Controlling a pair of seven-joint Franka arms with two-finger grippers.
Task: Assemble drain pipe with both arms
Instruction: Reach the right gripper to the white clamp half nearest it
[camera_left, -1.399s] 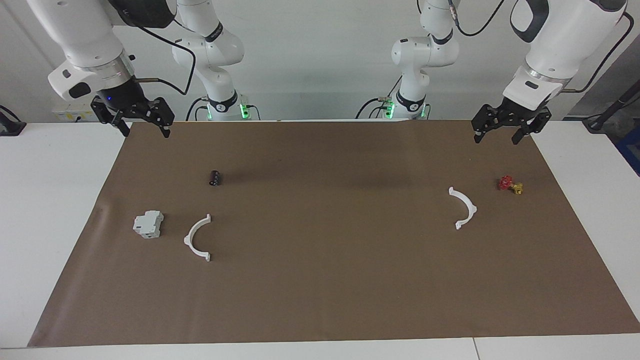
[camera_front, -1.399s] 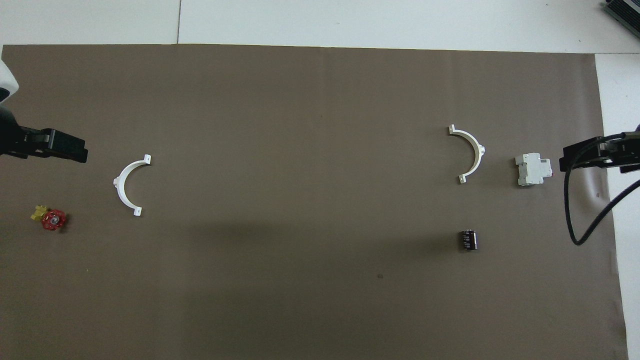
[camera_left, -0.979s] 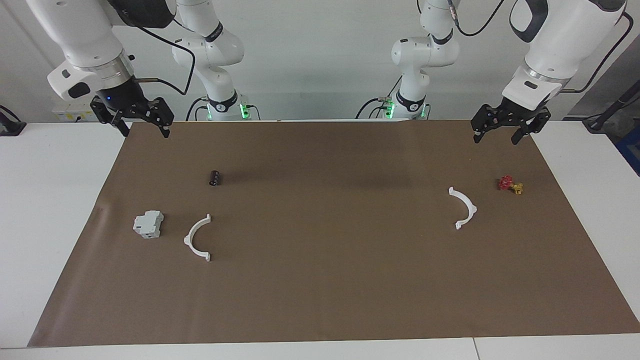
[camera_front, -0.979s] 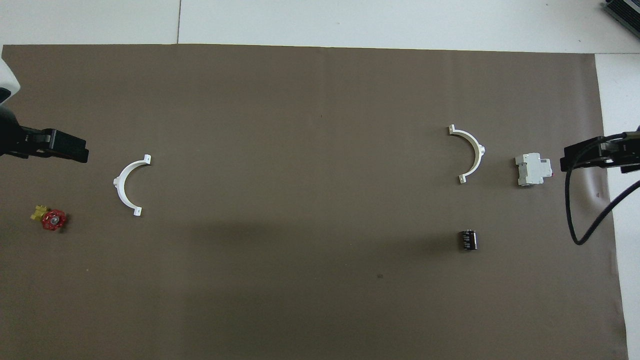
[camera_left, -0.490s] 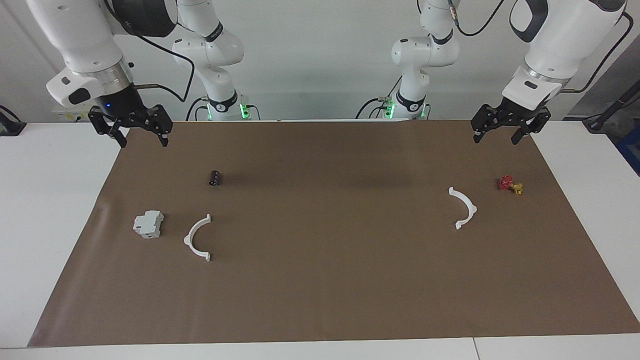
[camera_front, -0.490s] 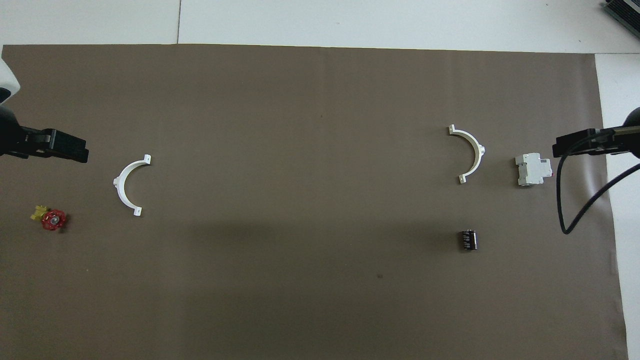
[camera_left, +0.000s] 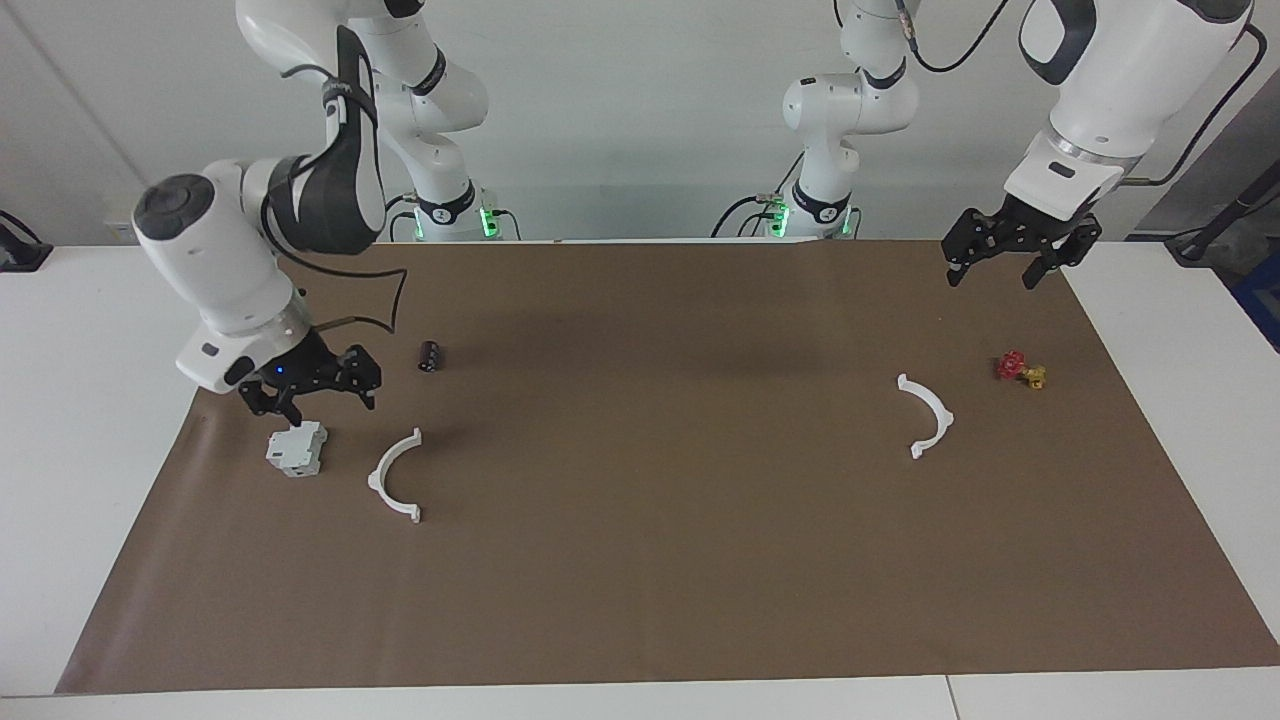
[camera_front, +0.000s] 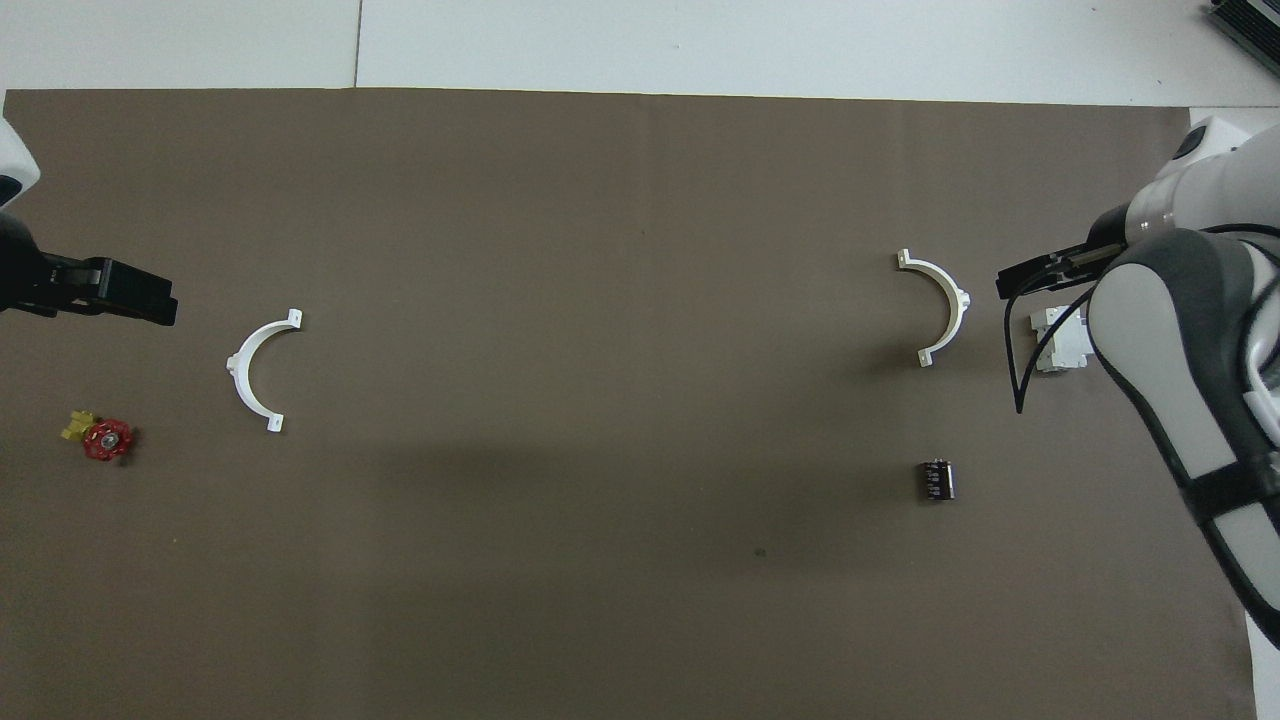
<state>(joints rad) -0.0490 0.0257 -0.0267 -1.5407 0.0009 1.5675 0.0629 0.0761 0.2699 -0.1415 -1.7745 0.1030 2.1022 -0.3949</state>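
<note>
Facing view: right gripper (camera_left: 322, 397), jaws open, hovers mid-left over grey block (camera_left: 297, 448); left gripper (camera_left: 1010, 266) open, upper right.

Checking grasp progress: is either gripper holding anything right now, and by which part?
Nothing is held. The right gripper hangs open over the grey-white boxy block; the left gripper waits open.

You have a white table (camera_left: 90, 420) covered by a brown paper sheet (camera_left: 660, 560). On the sheet lie two white plastic half-rings (camera_left: 394, 477) (camera_left: 926, 415), a grey-white boxy block (camera_left: 297, 448), a small black cylinder (camera_left: 430, 356) and a red-and-yellow valve (camera_left: 1020, 369).
</note>
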